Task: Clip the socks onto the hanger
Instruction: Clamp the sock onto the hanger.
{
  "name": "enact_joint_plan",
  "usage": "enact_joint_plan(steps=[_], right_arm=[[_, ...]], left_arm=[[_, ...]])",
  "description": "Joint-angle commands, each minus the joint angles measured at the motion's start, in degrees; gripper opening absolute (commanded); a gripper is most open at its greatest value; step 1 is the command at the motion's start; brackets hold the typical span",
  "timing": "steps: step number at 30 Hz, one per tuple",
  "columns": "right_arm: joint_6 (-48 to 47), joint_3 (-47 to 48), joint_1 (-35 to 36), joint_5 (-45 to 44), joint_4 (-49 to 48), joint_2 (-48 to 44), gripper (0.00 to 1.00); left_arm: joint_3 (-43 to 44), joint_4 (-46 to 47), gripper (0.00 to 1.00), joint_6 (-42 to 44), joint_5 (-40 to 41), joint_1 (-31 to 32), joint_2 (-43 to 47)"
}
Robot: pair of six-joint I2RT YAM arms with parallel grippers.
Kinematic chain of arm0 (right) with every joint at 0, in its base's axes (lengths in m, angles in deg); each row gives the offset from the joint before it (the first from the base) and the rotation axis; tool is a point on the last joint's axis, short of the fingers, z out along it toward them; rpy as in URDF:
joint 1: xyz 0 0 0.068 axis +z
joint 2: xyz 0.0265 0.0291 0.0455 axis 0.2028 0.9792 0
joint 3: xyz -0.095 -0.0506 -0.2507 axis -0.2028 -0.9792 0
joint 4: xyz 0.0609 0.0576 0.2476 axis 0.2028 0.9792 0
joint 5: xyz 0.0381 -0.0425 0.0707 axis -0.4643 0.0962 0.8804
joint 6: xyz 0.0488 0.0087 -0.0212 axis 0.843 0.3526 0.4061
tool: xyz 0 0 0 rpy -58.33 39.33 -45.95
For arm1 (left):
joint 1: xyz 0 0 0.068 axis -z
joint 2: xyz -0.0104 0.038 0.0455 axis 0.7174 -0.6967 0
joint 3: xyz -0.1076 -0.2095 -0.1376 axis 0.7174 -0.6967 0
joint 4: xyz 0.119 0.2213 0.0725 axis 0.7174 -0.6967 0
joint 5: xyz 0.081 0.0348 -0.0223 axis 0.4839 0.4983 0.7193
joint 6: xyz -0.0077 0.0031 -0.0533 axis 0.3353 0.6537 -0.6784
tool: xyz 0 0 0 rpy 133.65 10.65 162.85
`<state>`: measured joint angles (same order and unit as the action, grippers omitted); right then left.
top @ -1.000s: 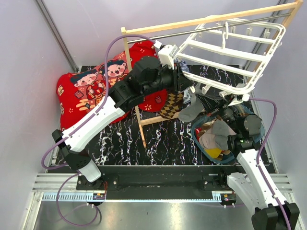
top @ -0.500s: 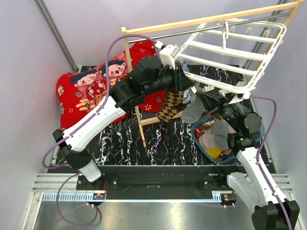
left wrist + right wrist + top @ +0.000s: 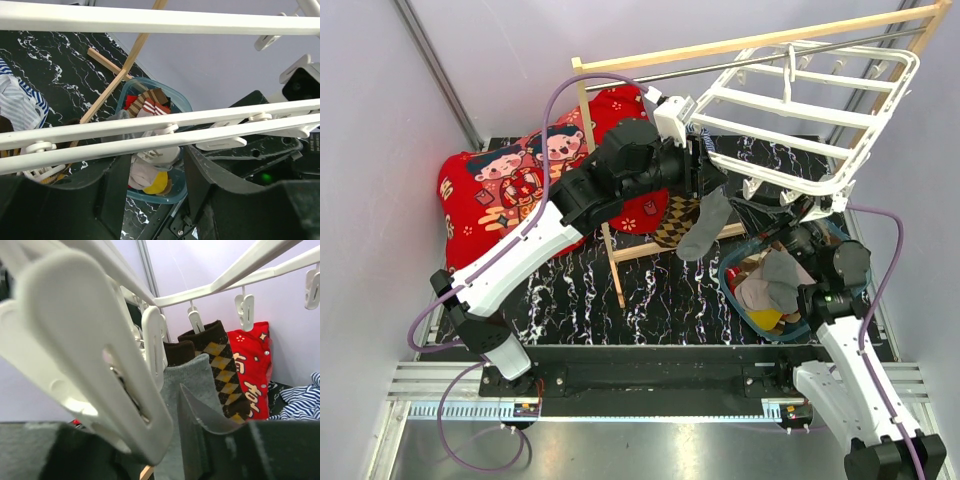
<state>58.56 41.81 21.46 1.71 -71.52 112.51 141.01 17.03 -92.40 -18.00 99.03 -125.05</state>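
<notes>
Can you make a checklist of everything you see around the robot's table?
Surface: black marbled table, partly covered.
Job's things: white hanger hanging by the wooden rack; grey sock and checkered sock hang at its clips.
Clutter: blue basket of clothes, red cushion, striped cloth.
Grippers: left gripper and right gripper at the hanger, jaws apart, holding nothing.
Cables: purple cables along both arms.
Surroundings: pale walls.

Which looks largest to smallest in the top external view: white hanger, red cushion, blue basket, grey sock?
1. white hanger and red cushion: similar spread; the hanger hangs nearer the camera, so unranked.
2. blue basket, partly hidden.
3. grey sock.
</notes>
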Motion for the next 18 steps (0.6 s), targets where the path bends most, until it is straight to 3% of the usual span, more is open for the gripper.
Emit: enact_joint_plan(steps=[1,9,18], right_arm=[[-2.78,0.95,0.35,-2.82,4.12,-2.98,0.41],[-4.63,-1.25,0.35,-7.4,22.39,-11.4,0.58],[-4.28,-4.15,0.35,-8.45,32.17,-18.8,0.66]], left_arm=[[1.64,2.75,0.5,1.44,1.72,0.07,0.02],[-0.38,3.98,0.57,2.32,4.0,-1.33,1.43],[-2.75,5.12,0.59,2.23,3.74,-1.68,3.71]])
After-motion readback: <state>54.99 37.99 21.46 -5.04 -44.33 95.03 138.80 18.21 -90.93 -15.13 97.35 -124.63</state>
